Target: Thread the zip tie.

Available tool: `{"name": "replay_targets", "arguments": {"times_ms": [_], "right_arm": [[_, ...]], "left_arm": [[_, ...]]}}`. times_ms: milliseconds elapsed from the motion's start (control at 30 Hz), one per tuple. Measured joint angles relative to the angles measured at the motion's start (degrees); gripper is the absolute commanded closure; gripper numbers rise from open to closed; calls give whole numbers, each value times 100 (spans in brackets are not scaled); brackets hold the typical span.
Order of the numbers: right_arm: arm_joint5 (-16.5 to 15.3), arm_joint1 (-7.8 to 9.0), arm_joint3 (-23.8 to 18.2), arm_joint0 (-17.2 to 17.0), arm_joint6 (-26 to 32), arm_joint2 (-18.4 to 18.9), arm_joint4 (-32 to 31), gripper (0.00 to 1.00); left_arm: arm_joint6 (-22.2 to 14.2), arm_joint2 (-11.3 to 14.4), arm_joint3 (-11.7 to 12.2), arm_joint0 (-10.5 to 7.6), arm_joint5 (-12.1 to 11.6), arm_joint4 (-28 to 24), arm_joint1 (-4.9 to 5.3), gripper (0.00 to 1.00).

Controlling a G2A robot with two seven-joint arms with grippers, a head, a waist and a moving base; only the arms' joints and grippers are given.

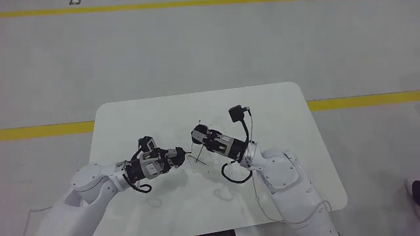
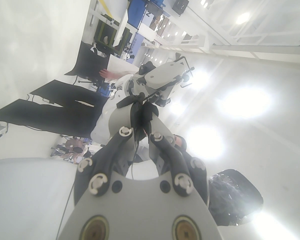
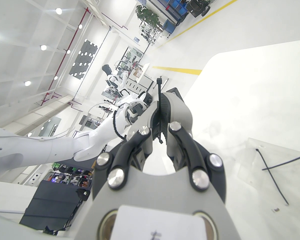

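nearest us the left tool (image 2: 140,123) hangs over the bench (image 1: 275,105). its fingers are pressed together at the tips, and a thin black strip runs down between them, which we take for one end of the zip tie (image 3: 160,96). just beyond it and angled toward it is the right tool (image 3: 160,116). we cannot tell whether the two tips touch. the right tool's fingers are pinched on the zip tie. the strip lies flat between the pads and sticks straight out past the fingertips, with its small square head at the free end. beside the tools, two spare ties (image 3: 275,173) lie crossed on the bench, resting on what looks like a clear sheet (image 3: 252,151). they are apart from both tools. farther out the white bench runs on to its rounded corners. beyond it lies the pale floor (image 1: 197,52), crossed by a yellow line (image 1: 197,2).
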Motion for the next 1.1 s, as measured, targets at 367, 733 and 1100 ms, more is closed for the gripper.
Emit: {"name": "replay_targets", "arguments": {"times_ms": [367, 733, 1100], "right_arm": [[0, 0, 0, 0, 0, 0, 0, 100], [0, 66, -52, 37, -178, -93, -177, 100], [0, 179, -6, 141, -232, -297, -252, 100]], "left_arm": [[-143, -6, 67, -5, 93, -158, 12, 100], [-143, -6, 67, -5, 93, -158, 12, 100], [-143, -6, 67, -5, 93, -158, 12, 100]]}}
